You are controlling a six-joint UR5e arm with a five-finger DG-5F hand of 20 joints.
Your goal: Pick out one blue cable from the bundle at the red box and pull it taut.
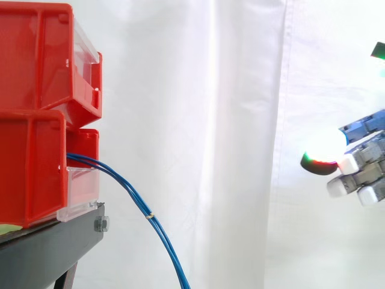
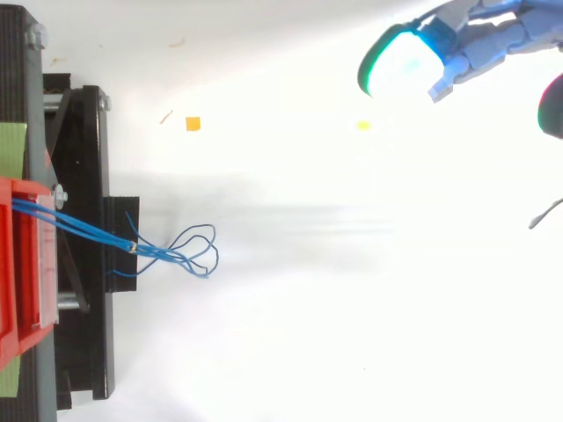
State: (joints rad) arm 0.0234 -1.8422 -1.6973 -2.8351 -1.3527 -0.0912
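Several thin blue cables (image 1: pixel 129 192) come out of the front of the lower red box (image 1: pixel 30 168) and droop down to the right, bound by a small pale tie (image 1: pixel 150 215). From above, the cables (image 2: pixel 88 230) leave the red box (image 2: pixel 18 290), cross the black stand (image 2: pixel 84 176) and end in loose loops (image 2: pixel 195 251) on the white floor. My hand (image 1: pixel 367 171) hovers at the far right, well away from the cables, at about the lower box's height. Its fingers are relaxed and hold nothing. In the top view the hand (image 2: pixel 493 40) is at the upper right, one glowing fingertip (image 2: pixel 400 66) pointing left.
A second red box (image 1: pixel 36 54) is stacked on the lower one. The white curtain hangs behind. Small orange (image 2: pixel 193 124) and yellow (image 2: pixel 363 126) scraps lie on the white floor between the stand and my hand. A bolt (image 1: pixel 101 224) sticks out of the stand's edge.
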